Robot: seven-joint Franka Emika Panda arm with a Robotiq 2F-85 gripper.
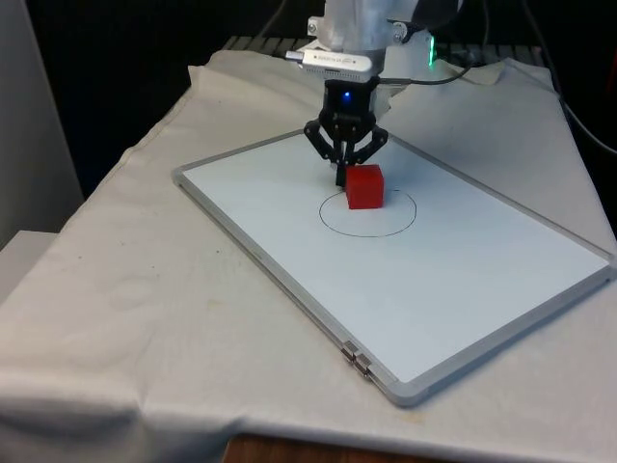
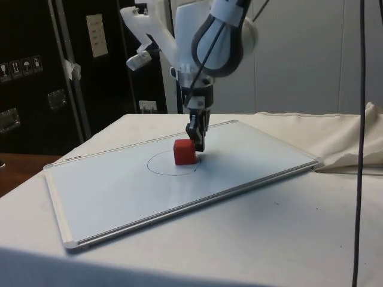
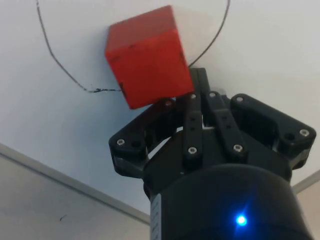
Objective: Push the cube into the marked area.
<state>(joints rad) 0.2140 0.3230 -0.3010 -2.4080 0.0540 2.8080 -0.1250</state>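
Cube: a red cube (image 1: pixel 365 186) rests on the whiteboard, inside the drawn circle at its far edge in the front view; in the wrist view (image 3: pixel 148 55) one lower edge sits about on the line, the rest within the ring.
Marked area: a thin dark circle (image 1: pixel 367 231) drawn by hand near the middle of the board; in the side view (image 2: pixel 157 170) the cube stands toward the ring's right part.
Gripper: the black gripper (image 1: pixel 341 178) points straight down just behind the cube, toward the front view's left corner of it; the side view (image 2: pixel 197 143) has it at the cube's right side, tips low at the board.
Jaws: closed together with nothing between them — the two fingers meet into one narrow tip, which touches the cube's side in the wrist view (image 3: pixel 200 87).
Contact: tip against the cube's face, not around it.
Whiteboard: a white board with a grey metal frame (image 1: pixel 280 275), lying flat and set at an angle on the worktop; its surface around the ring is bare.
Worktop: covered by a white cloth (image 1: pixel 116 289), wrinkled at the edges — in the side view it bunches up at the right (image 2: pixel 353 143).
Cables: dark cables run behind the arm at the far end (image 1: pixel 501 68).
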